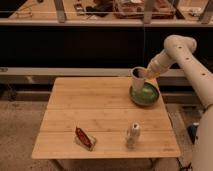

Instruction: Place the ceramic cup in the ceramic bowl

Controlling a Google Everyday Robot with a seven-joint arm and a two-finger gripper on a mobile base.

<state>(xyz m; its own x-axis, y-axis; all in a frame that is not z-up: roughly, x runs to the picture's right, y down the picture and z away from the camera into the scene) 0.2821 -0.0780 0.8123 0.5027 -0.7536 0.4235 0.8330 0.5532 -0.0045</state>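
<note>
Wooden table [100, 117], green ceramic bowl [145, 95]; above its rim, claw [145, 75] clamped on white, dark-lined ceramic cup [138, 78].

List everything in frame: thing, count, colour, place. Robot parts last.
ceramic cup: 1, white with dark inside, held in the air over the left rim of the bowl
ceramic bowl: 1, green, on the table near its back right corner
small bottle-shaped object: 1, white, upright on the table, front right of centre
packet: 1, red, lying near the table's front edge, left of the bottle
table: 1, light wood, centre of view
shelf: 1, behind the table, with items too unclear to name
arm: 1, white, reaching in from the right
gripper: 1, at the cup's right side above the bowl, shut on the cup
</note>
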